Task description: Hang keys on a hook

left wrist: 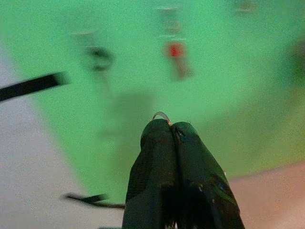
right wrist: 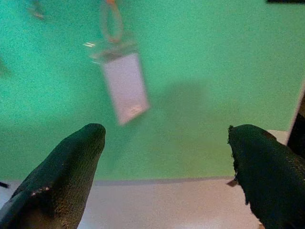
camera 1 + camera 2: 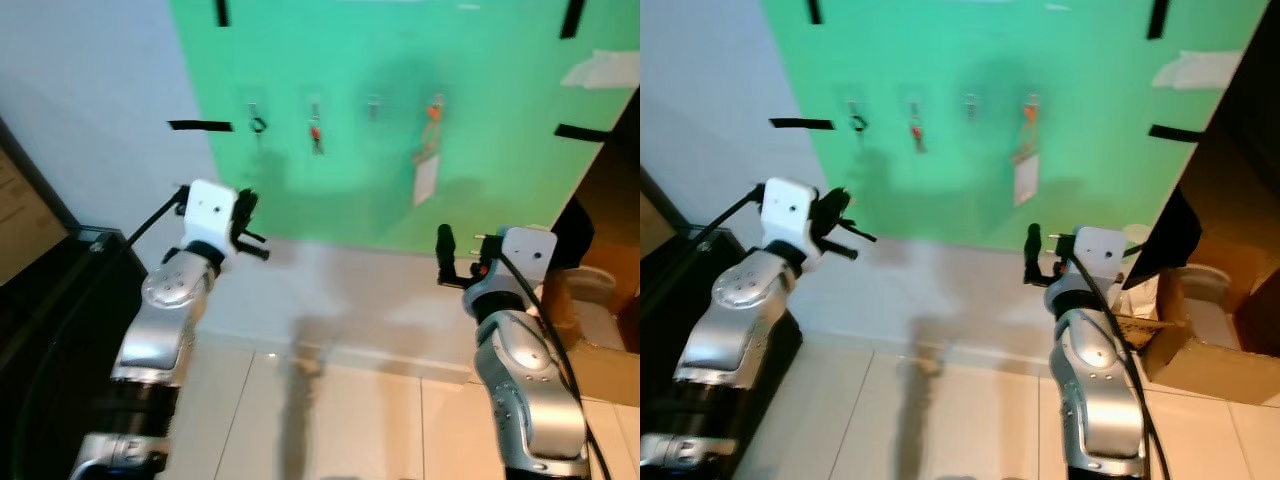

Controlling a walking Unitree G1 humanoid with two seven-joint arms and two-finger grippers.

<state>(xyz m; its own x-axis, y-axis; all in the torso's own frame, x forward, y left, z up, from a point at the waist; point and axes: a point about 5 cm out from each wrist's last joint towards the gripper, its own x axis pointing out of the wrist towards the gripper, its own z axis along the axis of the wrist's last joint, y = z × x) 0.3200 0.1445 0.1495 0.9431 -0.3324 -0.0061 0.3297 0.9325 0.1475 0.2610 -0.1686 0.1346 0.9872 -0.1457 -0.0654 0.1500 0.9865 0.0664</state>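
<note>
Left hand (image 1: 170,125): raised before the green wall panel (image 3: 480,140), black fingers pressed together, a thin silver ring (image 1: 162,115) pinched at their tips; whether keys hang from it cannot be told.

Right hand (image 2: 167,143): raised lower on the right, fingers spread wide, nothing between them.

Green wall panel: taped up with black strips (image 3: 200,125), carrying a row of four small hooks.
- First hook (image 3: 257,123): dark ring-like item, above the left hand.
- Second hook (image 3: 315,128): small item with a red tag.
- Third hook (image 3: 373,105): too blurred to tell.
- Fourth hook: orange loop with white card badge (image 3: 427,175), hanging above the right hand.

Surroundings: brown cardboard box (image 3: 1200,350) on the tiled floor (image 3: 360,420) at the right; dark furniture (image 3: 45,300) at the left.
</note>
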